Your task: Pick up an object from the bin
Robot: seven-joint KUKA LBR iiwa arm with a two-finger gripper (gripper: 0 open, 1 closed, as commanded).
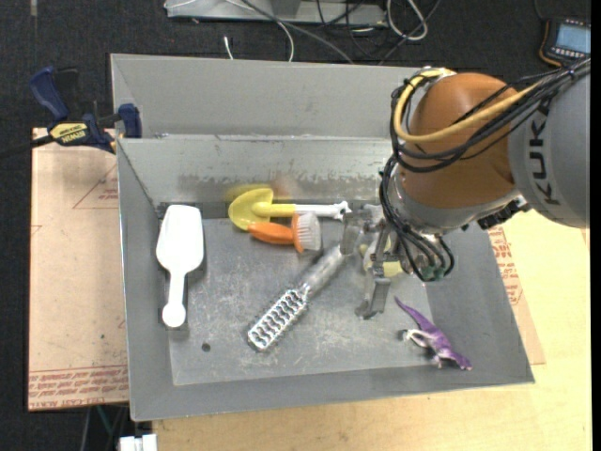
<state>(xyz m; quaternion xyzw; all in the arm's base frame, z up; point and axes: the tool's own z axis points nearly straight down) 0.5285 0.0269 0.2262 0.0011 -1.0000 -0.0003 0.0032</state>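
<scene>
Right of the bin's middle: my gripper point(373, 301) hung low over the grey floor of the bin point(282, 163), reaching in from the right wall.
Claw: I could not tell whether it was released or clenched.
Nearest thing: a clear-handled hairbrush point(300, 295) lay slantwise at mid-floor, its handle end just beside the gripper and its bristled head towards the front wall.
Other near thing: a purple toy dinosaur point(432, 338) lay by the front right corner, near the gripper but apart from it.
Farther off: a white scoop point(178, 252) lay along the left wall; a yellow scoop point(252, 207) and a small brush point(308, 228) lay together near the back wall.
Handling, hairbrush: I judged it light and stiff, with a smooth handle that was likely slippery. I would take it across the handle, close to the head.
Handling, dinosaur: it was probably light, hard plastic, thin and knobbly. The body looked the surest hold, not the tail.
Risk: a flat-lying handle might roll or skid away.
</scene>
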